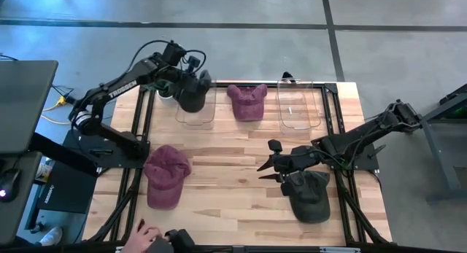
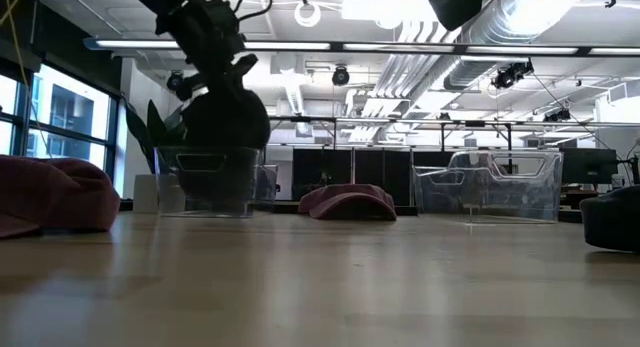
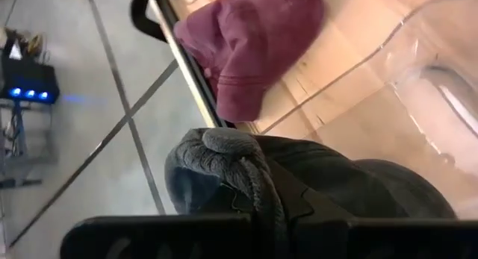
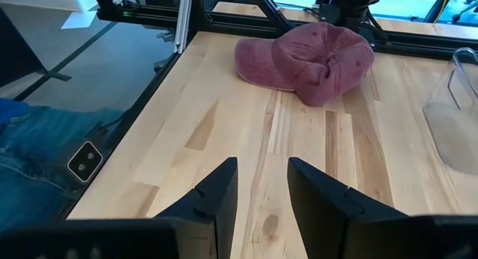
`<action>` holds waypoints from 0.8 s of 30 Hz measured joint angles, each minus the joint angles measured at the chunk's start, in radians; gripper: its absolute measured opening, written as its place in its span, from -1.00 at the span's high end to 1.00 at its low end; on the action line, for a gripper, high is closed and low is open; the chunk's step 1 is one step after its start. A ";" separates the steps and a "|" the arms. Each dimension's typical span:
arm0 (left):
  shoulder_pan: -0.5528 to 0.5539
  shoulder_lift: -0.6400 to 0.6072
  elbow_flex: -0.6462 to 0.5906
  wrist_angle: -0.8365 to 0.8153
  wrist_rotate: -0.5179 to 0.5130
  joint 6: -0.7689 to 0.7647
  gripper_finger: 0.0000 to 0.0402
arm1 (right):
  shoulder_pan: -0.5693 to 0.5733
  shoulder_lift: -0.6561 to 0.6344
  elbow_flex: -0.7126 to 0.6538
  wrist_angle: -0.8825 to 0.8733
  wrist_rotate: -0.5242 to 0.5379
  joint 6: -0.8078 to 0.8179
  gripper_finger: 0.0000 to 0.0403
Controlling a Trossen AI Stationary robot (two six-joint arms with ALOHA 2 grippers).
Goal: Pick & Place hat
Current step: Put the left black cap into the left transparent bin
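My left gripper is over the left clear bin at the table's far side, shut on a dark grey hat. In the low view this hat hangs down into that bin. A maroon hat rests crown-up on the table between the two bins. Another maroon hat lies near the left edge. My right gripper is partly open and well above the table's middle, with a second dark hat lying behind it. In the right wrist view the open fingers point toward the near-left maroon hat. My left gripper holds the dark grey hat by a bunched fold of its fabric, pinched between the two fingers, coming from above. The hat hangs below the fingers with its lower part inside the left bin. Whether it touches the bin's floor I cannot tell.
A second clear bin stands right of the far maroon hat. A person's hand shows at the table's near edge, and their jeans appear beside the table. Bare wood lies across the table's middle.
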State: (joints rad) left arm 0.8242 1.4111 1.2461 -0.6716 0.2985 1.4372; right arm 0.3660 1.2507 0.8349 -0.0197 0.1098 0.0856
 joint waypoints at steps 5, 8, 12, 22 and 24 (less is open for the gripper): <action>-0.024 0.035 0.000 0.027 -0.006 0.034 1.00 | 0.000 0.000 0.000 0.017 0.004 -0.007 0.43; -0.054 0.037 0.001 0.026 -0.011 0.075 1.00 | 0.000 0.000 0.000 0.025 0.004 -0.007 0.43; -0.082 0.036 0.003 0.018 0.014 0.080 1.00 | -0.002 0.000 0.000 0.024 0.004 -0.007 0.43; -0.078 0.047 0.004 0.088 -0.049 0.074 0.97 | -0.006 0.000 0.000 0.024 0.004 -0.007 0.43; -0.078 0.047 0.004 0.117 -0.076 0.049 0.94 | -0.006 0.000 0.000 0.024 0.004 -0.007 0.43</action>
State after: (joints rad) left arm 0.7462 1.4586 1.2499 -0.5550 0.2229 1.4859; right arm 0.3595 1.2507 0.8352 0.0044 0.1135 0.0788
